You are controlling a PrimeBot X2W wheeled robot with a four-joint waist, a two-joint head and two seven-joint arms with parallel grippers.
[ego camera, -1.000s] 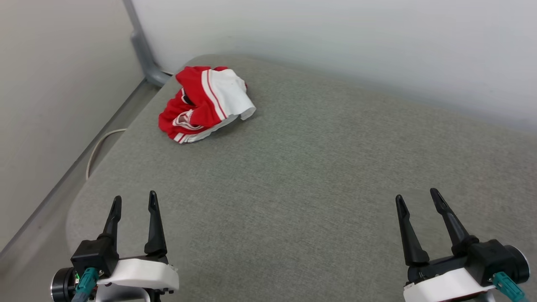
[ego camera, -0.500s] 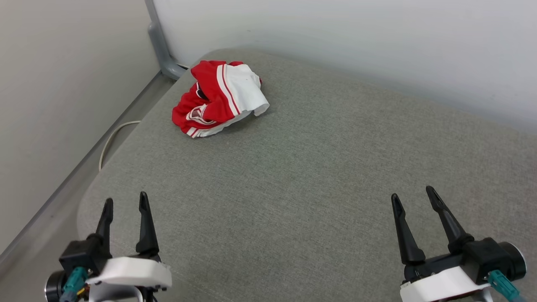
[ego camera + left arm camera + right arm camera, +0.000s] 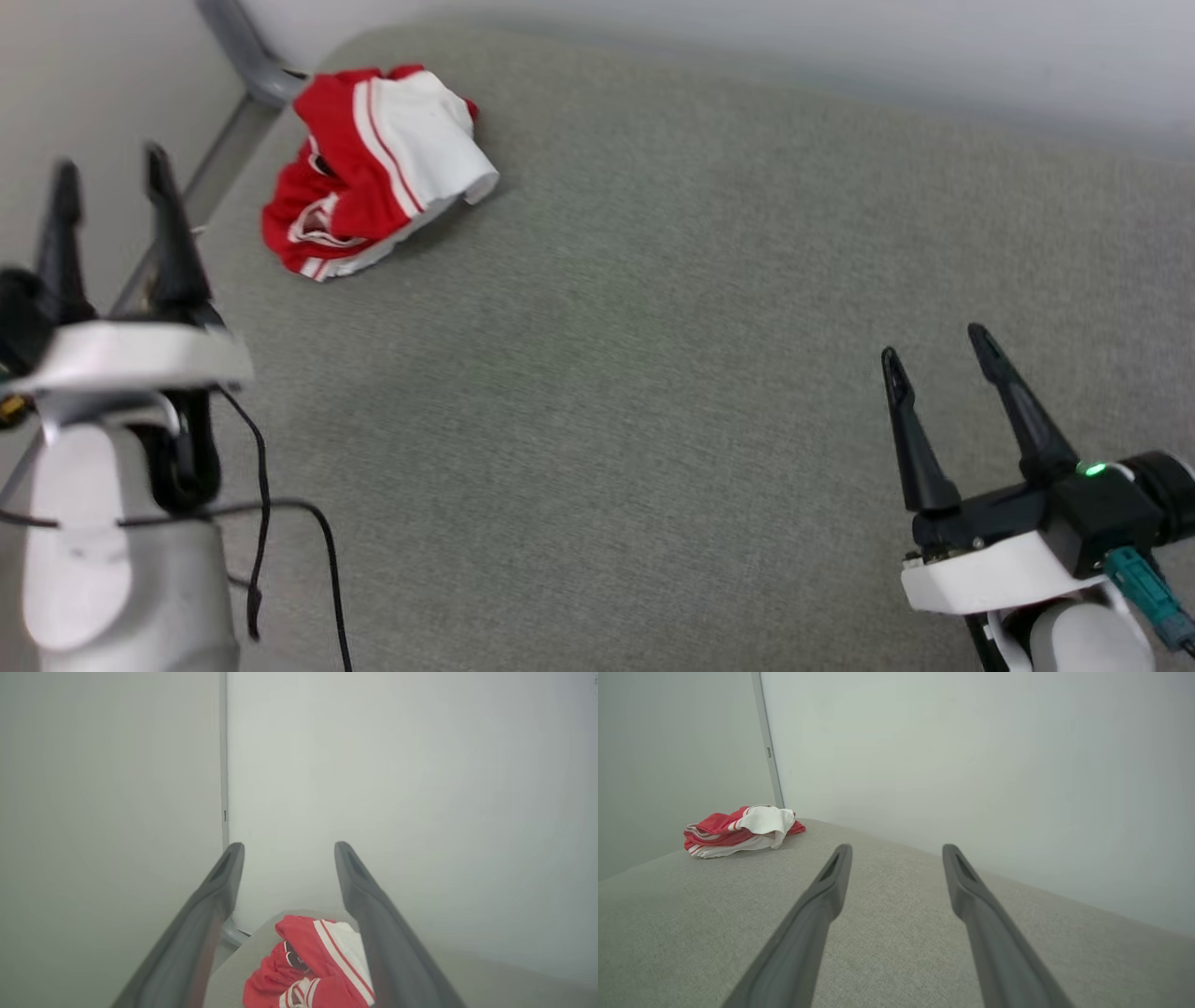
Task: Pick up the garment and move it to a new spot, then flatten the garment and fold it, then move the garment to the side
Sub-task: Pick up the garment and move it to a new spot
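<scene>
Since the earlier frame the head cam has swung, so the whole scene sits differently. Even so, the left tool [image 3: 110, 161] has come up far more than the right and now stands close to the garment [image 3: 373, 177].

Head view: the garment is a crumpled red-and-white heap at the far left corner of the worktop [image 3: 653, 327], w/ a white sleeve on top. The worktop is covered in grey woven fabric and has a rounded corner. A pale wall [image 3: 840, 47] runs behind it and a grey post [image 3: 233, 37] stands at the corner. The left tool is spread wide and holds nothing; a black cable [image 3: 327, 560] hangs off its forearm. The right tool [image 3: 932, 342], near right, is also wide open and empty, above bare fabric and well apart from the garment.

Left wrist view: the left tool [image 3: 289, 845] fingers are parted, w/ the garment [image 3: 308, 956] low between them on the worktop [image 3: 229, 975]. Plain walls meet at a grey strip.

Right wrist view: the right tool [image 3: 897, 848] is open over the worktop [image 3: 892, 952]. The garment [image 3: 738, 830] lies far left by the post [image 3: 768, 751].
</scene>
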